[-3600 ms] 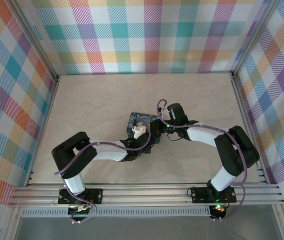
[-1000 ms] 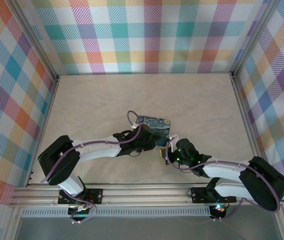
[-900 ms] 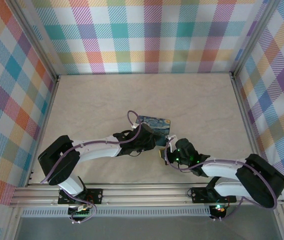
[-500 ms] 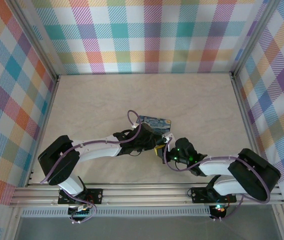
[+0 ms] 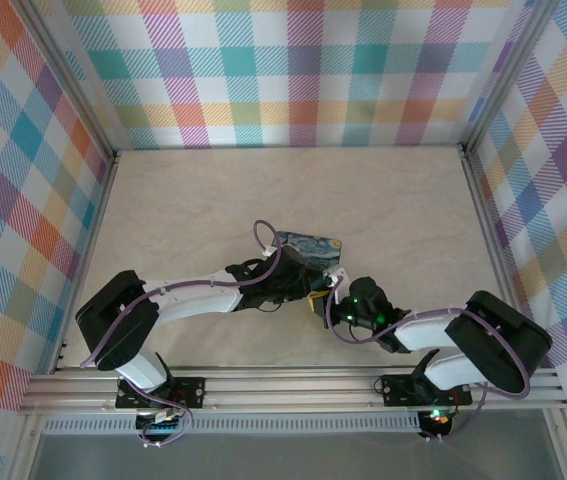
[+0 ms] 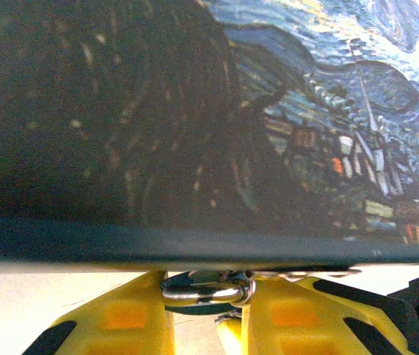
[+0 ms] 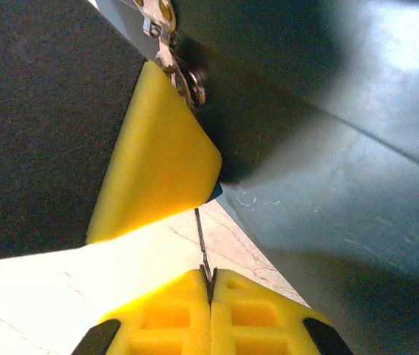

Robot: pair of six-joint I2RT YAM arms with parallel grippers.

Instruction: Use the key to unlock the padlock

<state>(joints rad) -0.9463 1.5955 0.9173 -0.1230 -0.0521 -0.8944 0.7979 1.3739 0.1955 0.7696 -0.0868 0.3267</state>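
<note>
Found left gripper clamped on the padlock, right between its tips, painted box just beyond. Caught right gripper pinched on the key, poking out past its tips.

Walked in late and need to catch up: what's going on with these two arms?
The left gripper pinches the small padlock at the edge of the starry-night box. The right gripper is shut on the thin key, whose blade points toward the lock, just under the left gripper's yellow finger. Whether the key has entered the padlock cannot be told.
</note>
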